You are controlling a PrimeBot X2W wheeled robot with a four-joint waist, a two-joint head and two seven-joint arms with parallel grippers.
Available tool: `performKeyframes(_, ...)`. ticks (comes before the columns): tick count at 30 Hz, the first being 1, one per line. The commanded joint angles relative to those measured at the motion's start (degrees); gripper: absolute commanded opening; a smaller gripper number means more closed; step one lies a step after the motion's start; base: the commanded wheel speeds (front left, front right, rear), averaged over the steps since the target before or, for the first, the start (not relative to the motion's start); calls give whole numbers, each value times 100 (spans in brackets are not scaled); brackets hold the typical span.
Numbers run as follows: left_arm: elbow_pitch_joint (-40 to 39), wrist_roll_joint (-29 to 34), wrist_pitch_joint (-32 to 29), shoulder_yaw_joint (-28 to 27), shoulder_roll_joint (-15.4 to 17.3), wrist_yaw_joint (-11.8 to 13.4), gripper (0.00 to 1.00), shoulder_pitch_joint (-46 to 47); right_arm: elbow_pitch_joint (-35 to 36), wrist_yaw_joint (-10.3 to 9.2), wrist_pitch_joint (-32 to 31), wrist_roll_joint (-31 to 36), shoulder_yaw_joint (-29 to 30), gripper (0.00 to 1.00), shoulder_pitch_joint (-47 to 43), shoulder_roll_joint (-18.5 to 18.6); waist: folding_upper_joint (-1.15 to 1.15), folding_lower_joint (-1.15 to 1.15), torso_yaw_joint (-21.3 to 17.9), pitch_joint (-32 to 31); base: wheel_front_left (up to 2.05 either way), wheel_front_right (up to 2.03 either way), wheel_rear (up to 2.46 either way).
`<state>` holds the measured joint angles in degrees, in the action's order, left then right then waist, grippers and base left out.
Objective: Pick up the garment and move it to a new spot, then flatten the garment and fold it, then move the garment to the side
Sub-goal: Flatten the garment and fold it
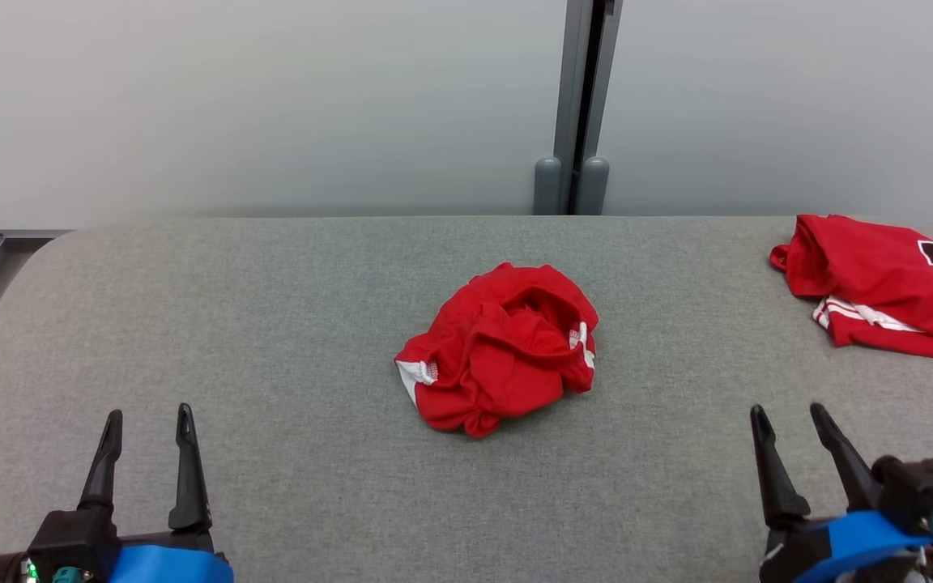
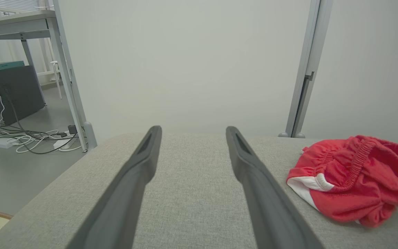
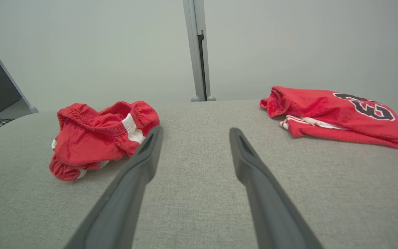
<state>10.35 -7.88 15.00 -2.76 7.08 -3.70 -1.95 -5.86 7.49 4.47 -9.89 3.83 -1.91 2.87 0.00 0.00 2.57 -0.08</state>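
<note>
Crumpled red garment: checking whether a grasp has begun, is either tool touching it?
No, the garment lies bunched well ahead of the open left tool and open right tool, touching neither.

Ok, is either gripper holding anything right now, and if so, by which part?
Nothing is held. The left gripper and the right gripper are both open and empty, clear of the crumpled red garment.

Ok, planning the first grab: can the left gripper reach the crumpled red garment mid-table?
Probably yes: just bare grey fabric table lies between the open left gripper and the crumpled red garment.
</note>
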Motion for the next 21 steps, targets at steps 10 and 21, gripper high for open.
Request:
performKeyframes(10,28,85,24,98,-91,-82,100,321,-278,1,-291,300,-598,100,1444,4,0,0,259,234,0,0,0)
performKeyframes(21,95,54,24,258,-253,-143,100,635,-1818,1,-714,720,-739,100,2970,7,0,0,803,695,0,0,0)
